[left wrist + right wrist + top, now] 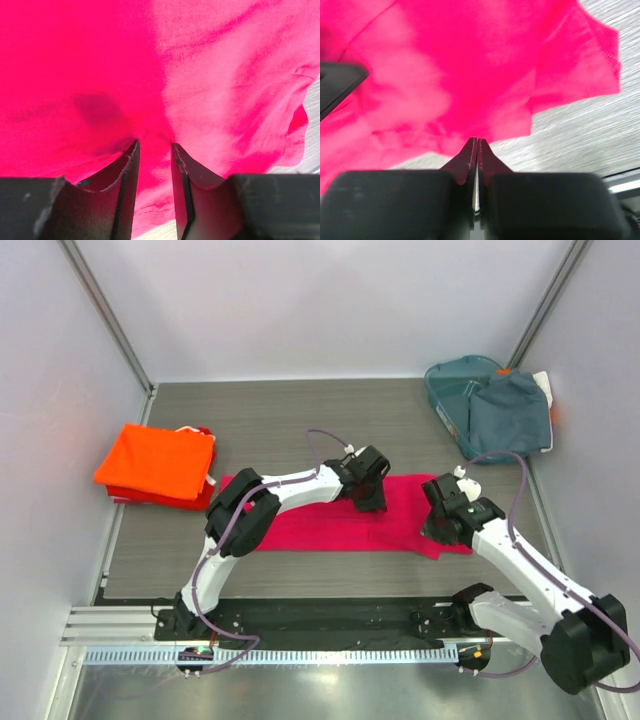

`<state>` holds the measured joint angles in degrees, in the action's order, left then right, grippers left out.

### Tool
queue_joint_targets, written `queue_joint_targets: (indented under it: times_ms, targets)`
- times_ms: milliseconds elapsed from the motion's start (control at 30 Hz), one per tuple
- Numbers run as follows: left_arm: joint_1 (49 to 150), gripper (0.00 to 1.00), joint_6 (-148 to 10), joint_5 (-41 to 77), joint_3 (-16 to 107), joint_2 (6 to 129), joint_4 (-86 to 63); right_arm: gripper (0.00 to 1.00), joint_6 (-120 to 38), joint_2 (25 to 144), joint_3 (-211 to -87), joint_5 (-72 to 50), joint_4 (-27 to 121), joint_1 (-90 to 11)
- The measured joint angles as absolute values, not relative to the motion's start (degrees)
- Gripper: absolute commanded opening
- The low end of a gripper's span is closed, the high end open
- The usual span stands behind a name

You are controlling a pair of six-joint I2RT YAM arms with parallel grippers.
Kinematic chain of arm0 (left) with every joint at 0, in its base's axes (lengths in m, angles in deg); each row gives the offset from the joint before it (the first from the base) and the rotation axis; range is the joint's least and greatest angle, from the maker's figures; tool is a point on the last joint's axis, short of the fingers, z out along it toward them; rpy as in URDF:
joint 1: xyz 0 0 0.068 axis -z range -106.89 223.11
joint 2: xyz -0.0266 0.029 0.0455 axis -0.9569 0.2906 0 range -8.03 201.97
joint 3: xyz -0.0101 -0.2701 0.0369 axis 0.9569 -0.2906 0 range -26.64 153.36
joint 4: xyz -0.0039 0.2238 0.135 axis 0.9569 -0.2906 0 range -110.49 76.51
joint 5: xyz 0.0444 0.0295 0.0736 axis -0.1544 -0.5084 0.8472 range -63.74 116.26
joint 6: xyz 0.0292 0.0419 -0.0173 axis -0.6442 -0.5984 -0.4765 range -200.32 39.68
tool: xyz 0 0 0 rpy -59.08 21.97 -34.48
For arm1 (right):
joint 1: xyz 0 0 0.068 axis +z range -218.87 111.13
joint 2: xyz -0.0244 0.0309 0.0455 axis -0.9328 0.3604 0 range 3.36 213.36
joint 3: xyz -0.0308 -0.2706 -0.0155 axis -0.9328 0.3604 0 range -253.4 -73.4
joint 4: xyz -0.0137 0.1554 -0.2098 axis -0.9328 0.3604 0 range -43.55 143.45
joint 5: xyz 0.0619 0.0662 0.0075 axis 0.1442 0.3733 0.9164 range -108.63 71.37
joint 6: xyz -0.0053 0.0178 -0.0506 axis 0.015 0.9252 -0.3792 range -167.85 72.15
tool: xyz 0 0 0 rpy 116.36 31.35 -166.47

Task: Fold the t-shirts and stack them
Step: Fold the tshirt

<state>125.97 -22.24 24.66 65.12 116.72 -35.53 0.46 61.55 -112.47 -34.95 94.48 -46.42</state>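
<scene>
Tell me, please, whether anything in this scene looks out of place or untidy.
Yes. The grey-blue shirt hangs half out of the teal basket at the far right, draped over its rim. The pink shirt in the middle is rumpled at its right end. The orange shirt at the left lies neatly folded.

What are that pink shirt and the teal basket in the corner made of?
The pink t-shirt looks like soft matte knit cloth, probably cotton: it creases and shows a stitched hem. The teal basket seems hard, slightly glossy plastic, with a stiff moulded rim.
</scene>
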Motion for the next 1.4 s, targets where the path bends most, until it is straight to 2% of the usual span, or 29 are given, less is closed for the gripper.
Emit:
queue_joint_targets:
  times_ms: [67,100,133,233,433,600,767,867,933,967,1200,1400]
  targets:
    - [125.97,0.36,-22.33,24.63,65.12,116.72,-35.46,0.18,1.91,59.13,-112.47,-34.66,95.53,-45.04]
    - [125.97,0.38,-22.41,24.59,65.12,116.69,-35.38,0.33,2.24,58.43,-112.47,-34.97,95.93,-45.00]
    - [125.99,0.39,-22.54,24.55,65.06,116.52,-35.29,0.36,2.54,58.10,-112.50,-35.30,96.21,-45.00]
    - [126.32,0.43,-23.53,24.68,63.86,115.25,-35.29,0.37,3.15,58.23,-112.82,-36.78,96.95,-45.00]
    - [126.89,0.44,-25.39,25.16,59.57,109.59,-36.27,0.26,3.31,61.36,-112.98,-37.26,94.42,-45.00]
    - [127.30,0.44,-25.78,25.14,58.92,106.51,-35.90,0.20,3.35,67.32,-112.98,-37.20,90.97,-45.00]
    - [127.37,0.43,-26.70,25.16,59.42,107.30,-35.68,0.18,5.36,69.38,-111.14,-37.96,90.48,-45.00]
    - [127.04,0.42,-27.16,25.20,64.21,111.43,-37.17,0.16,6.69,69.38,-110.09,-38.62,91.36,-45.02]
    - [126.78,0.41,-27.48,25.18,67.88,114.64,-37.71,0.08,7.09,69.44,-109.92,-38.70,91.91,-45.30]
    - [126.51,0.42,-27.85,25.14,70.26,116.67,-38.54,0.01,7.15,69.77,-109.92,-38.77,91.91,-45.67]
    - [124.35,0.42,-28.53,24.22,78.35,123.34,-41.82,0.01,6.19,75.67,-109.06,-39.03,91.45,-48.82]
    - [122.71,0.42,-29.65,24.09,79.07,123.45,-43.38,0.01,6.48,70.41,-106.66,-36.96,91.25,-48.86]
